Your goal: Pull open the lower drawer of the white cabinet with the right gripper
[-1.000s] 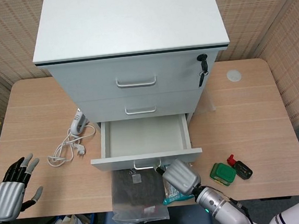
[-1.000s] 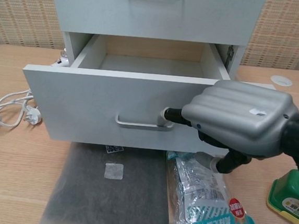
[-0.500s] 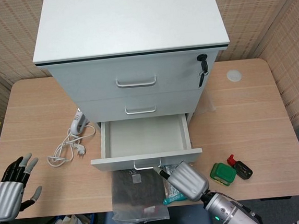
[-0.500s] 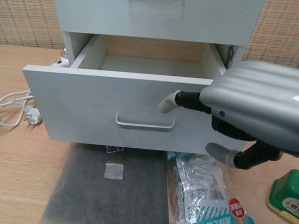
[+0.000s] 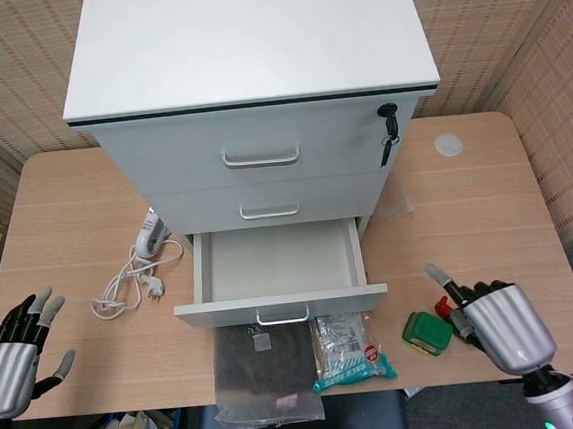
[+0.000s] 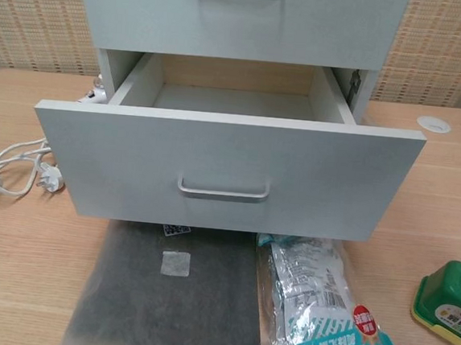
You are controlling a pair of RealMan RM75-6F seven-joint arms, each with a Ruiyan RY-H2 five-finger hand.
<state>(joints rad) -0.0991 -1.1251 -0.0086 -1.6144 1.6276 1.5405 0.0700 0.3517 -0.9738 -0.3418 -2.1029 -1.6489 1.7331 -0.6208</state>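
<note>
The white cabinet (image 5: 256,97) stands at the back of the table. Its lower drawer (image 5: 280,302) is pulled out and empty inside, with its front panel (image 6: 226,172) and metal handle (image 6: 222,190) facing me in the chest view. My right hand (image 5: 499,324) hangs open at the right front of the table, well clear of the drawer, holding nothing; the chest view does not show it. My left hand (image 5: 16,359) is open at the table's left front corner, fingers spread.
A snack packet (image 5: 346,348) and a dark grey pouch (image 5: 265,369) lie in front of the drawer. A green box (image 5: 426,332) and a small red-and-black item (image 5: 458,319) sit beside my right hand. A white cable with plug (image 5: 132,281) lies left of the cabinet. Keys (image 5: 388,135) hang from the top lock.
My right hand let go of the drawer handle and drew back to the right front of the table. The drawer stays pulled out. The left hand barely shifted.
</note>
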